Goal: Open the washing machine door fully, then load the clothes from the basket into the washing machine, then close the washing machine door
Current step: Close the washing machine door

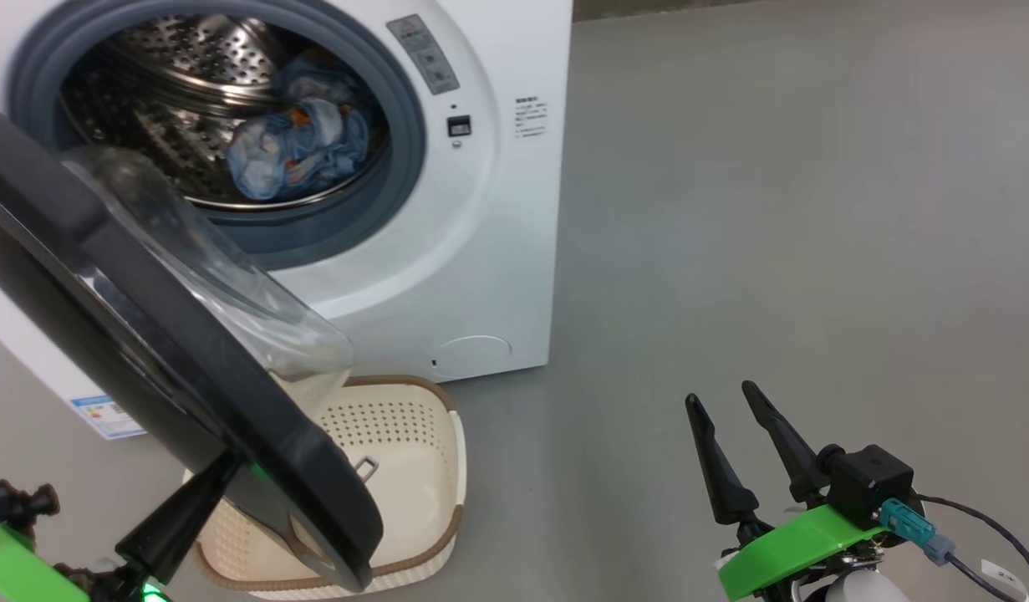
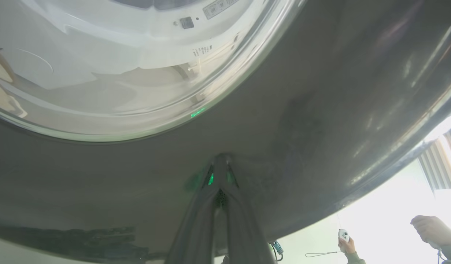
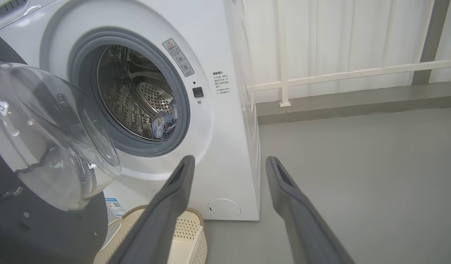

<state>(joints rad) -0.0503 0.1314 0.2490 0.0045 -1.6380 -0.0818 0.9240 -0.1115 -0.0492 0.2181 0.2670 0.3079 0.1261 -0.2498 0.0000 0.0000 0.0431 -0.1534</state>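
Nearest, left gripper (image 1: 217, 472) clenched, tips touching the outer face of the swung-out washing machine door (image 1: 146, 334), right gripper (image 1: 720, 393) spread wide, holding nothing, basket (image 1: 397, 435) beneath the door, clothes (image 1: 301, 150) inside the washing machine (image 1: 481, 209).

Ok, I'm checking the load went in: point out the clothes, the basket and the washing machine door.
clothes (image 1: 301, 150), head view, middle of the blue bundle.
basket (image 1: 405, 426), head view, its perforated inner wall.
washing machine door (image 1: 230, 393), head view, its black rim.

Bright, even light; left wrist view's lower right corner blown out.
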